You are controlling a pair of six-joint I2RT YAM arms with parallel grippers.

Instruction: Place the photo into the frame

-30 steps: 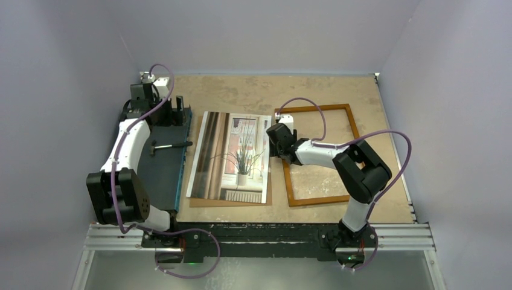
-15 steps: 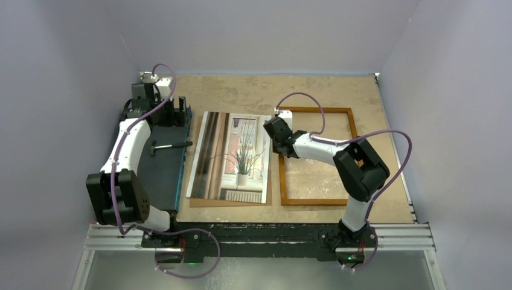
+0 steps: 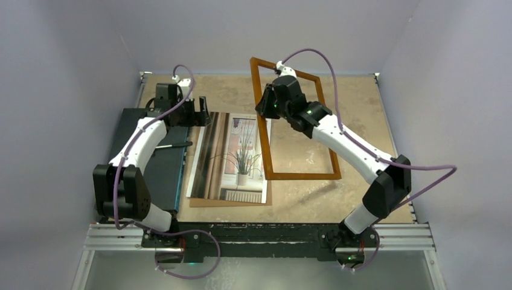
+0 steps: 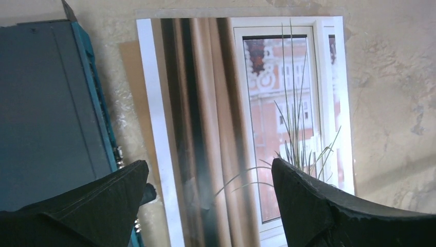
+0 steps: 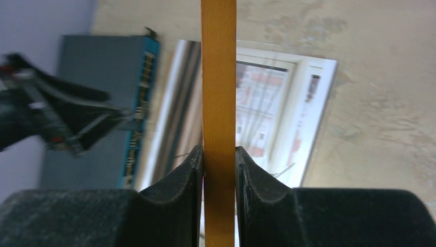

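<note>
Since 1.0 s ago: the right gripper (image 5: 219,157) has lifted the thin orange-brown wooden picture frame (image 3: 302,176) from flat on the tan table (image 3: 362,109) to a steep tilt, far rail high. The left gripper (image 4: 208,170) has swung off the dark flat box (image 3: 166,175) to the far left corner of the photo.

Right gripper: clamped on the frame's left rail. The right wrist view shows the 2 black fingers (image 5: 180,180) pressed against either side of the rail, no gap. The top view cannot show this.

Frame, top view only: the near rail sits low, with its shadow on the table beside it. Contact with the table cannot be told. Its near left corner overlaps the photo's right edge in this view.

Photo: the large glossy print of a spiky plant at a window (image 3: 232,157) lies flat between box and frame.

Left gripper: jaws spread wide, holding nothing, above the print's striped side.

Left wrist view only: a plain brown backing board (image 4: 131,67) shows as a strip past the print's white left border, towards the box.
</note>
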